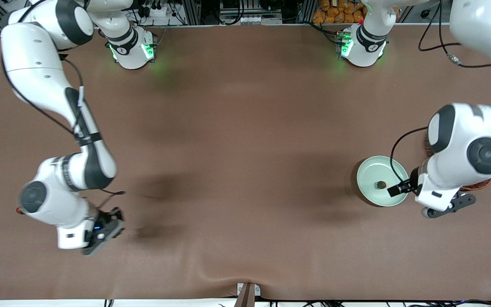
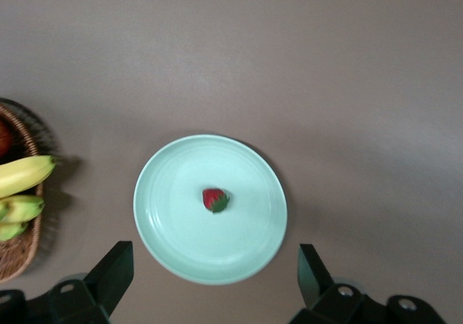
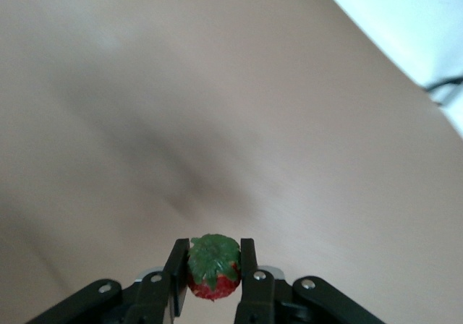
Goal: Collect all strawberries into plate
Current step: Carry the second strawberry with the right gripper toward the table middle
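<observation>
Right hand (image 3: 210,277) pinching strawberry (image 3: 213,269) cap-up, another strawberry (image 2: 215,199) on plate (image 2: 173,244)

You've got a brown table (image 1: 237,140) carrying the mint-green plate (image 1: 371,168) and, just beside it, a wicker basket (image 2: 22,255) of bananas (image 2: 22,176).

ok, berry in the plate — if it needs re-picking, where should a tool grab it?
Likely from straight above, fingers across the red body of the strawberry below its green cap. It lies on its side mid-plate, clear of the raised rim, so nothing blocks a vertical approach. The left tool hangs open over the plate.
</observation>
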Motion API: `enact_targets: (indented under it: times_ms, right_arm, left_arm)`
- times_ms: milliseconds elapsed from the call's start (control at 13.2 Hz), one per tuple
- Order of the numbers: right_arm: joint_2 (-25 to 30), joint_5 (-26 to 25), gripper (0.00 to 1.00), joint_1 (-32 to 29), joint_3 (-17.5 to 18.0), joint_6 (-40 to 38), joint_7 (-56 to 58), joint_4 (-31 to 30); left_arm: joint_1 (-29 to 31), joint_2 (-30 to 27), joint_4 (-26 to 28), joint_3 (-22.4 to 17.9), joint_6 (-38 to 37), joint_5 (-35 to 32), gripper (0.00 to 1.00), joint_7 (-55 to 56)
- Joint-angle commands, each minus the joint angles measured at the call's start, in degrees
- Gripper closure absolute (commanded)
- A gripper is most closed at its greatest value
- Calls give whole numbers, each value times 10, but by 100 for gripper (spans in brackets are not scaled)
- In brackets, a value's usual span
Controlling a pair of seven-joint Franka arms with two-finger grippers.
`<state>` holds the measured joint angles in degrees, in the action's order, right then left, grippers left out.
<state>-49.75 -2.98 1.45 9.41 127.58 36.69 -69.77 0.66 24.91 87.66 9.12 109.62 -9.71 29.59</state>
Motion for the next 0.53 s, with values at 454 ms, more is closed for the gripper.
enact_targets:
  times_ms: [454]
  right_arm:
    - [6,5,100,224,2,-18,-491,-11]
  left_arm:
    - [-3,-53,0,29,-53,32,0,-1]
